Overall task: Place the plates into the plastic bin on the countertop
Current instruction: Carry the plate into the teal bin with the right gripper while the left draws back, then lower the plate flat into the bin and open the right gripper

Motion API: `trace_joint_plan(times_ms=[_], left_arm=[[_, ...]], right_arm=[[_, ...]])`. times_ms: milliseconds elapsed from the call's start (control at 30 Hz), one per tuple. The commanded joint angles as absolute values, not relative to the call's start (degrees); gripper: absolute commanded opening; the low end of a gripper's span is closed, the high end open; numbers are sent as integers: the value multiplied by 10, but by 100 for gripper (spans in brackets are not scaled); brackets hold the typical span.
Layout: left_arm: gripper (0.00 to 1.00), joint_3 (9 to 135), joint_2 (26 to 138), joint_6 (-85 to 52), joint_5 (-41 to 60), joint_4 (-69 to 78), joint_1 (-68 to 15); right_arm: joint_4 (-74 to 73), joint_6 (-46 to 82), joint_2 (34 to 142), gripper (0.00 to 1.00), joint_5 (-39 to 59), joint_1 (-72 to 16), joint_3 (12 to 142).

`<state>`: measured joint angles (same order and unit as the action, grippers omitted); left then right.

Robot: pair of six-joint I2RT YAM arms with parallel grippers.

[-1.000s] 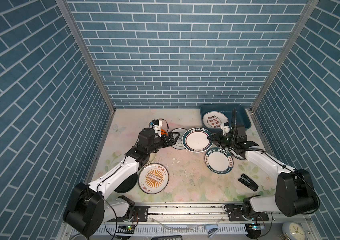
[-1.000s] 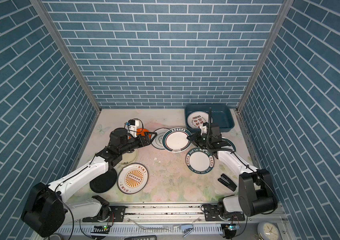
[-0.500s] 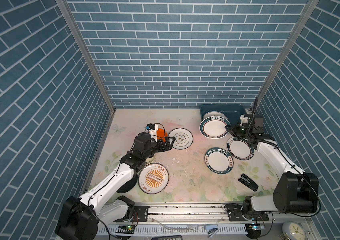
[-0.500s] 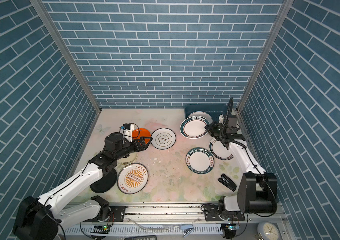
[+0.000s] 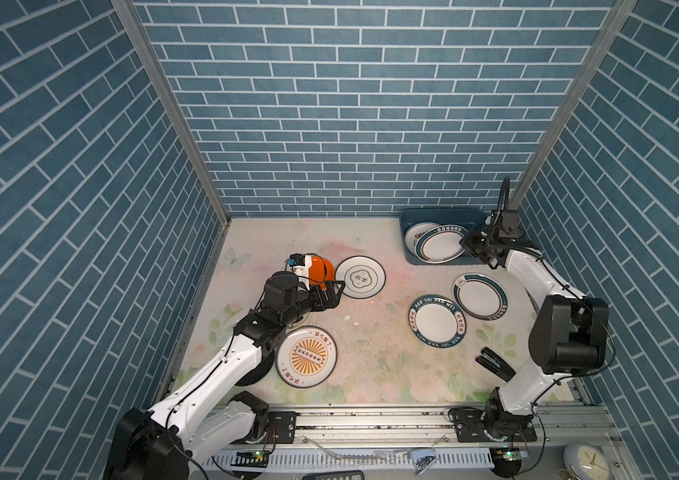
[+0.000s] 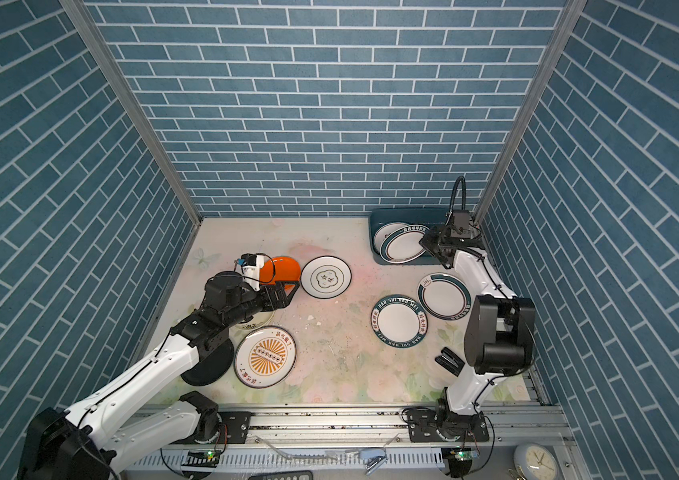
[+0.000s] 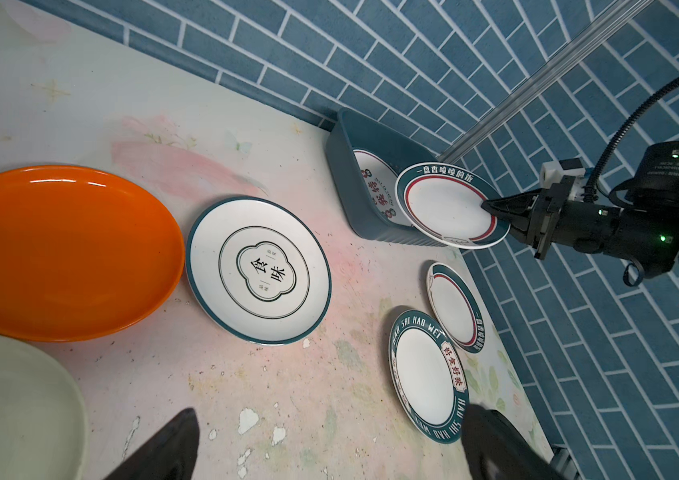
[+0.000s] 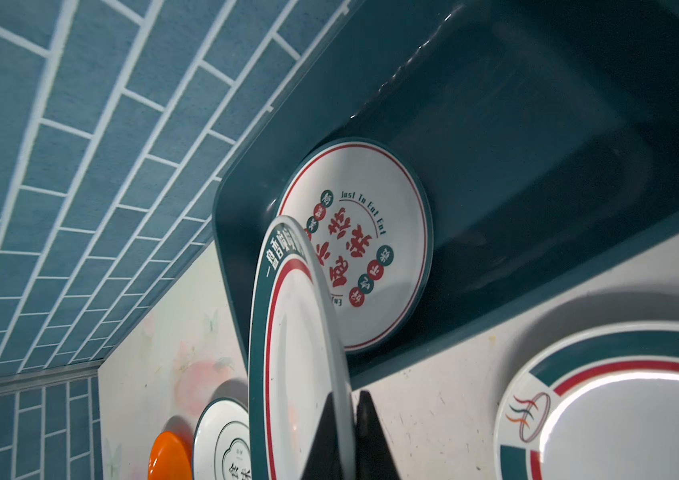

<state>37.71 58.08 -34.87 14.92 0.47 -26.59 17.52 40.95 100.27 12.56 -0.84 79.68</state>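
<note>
My left fingers (image 5: pixel 333 292) hang wide open, empty, beside the plain orange round plate (image 7: pixel 63 249). Farther off, my right fingers (image 7: pixel 495 206) pinch the rim of the white teal-rimmed round plate (image 7: pixel 448 208), half over the dark teal plastic bin (image 7: pixel 338 174); I'd carry it inward, lower it flat, then release.

Countertop (image 5: pixel 371 365), seen in both top views: the bin (image 5: pixel 433 215) stands in the far right corner, right of frame centre, with a flat plate (image 5: pixel 411 235) lying in it and a raised plate (image 5: pixel 441 248) tilted over its near wall. Below lie a right-hand plate (image 5: pixel 480 296) and, just beside it, a neighbouring plate (image 5: pixel 437 321). The stapler (image 5: pixel 494 365) lies lower right, a middle plate (image 5: pixel 360 277) at frame centre, and a near plate (image 5: pixel 306 357) lower left.
</note>
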Motion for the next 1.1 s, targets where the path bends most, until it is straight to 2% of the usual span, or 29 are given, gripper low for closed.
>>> trace_joint_plan(times_ms=[0, 400, 900, 1067], left_arm=[[100, 378, 580, -341, 163, -4, -263], [100, 380, 581, -368, 173, 10, -263], [100, 414, 597, -358, 179, -10, -263], [100, 421, 603, -352, 181, -20, -263]], right_arm=[[187, 385, 1044, 0, 104, -6, 856], [195, 401, 1176, 0, 75, -6, 965], [172, 472, 1238, 0, 164, -7, 977], [161, 486, 1245, 6, 185, -8, 977]])
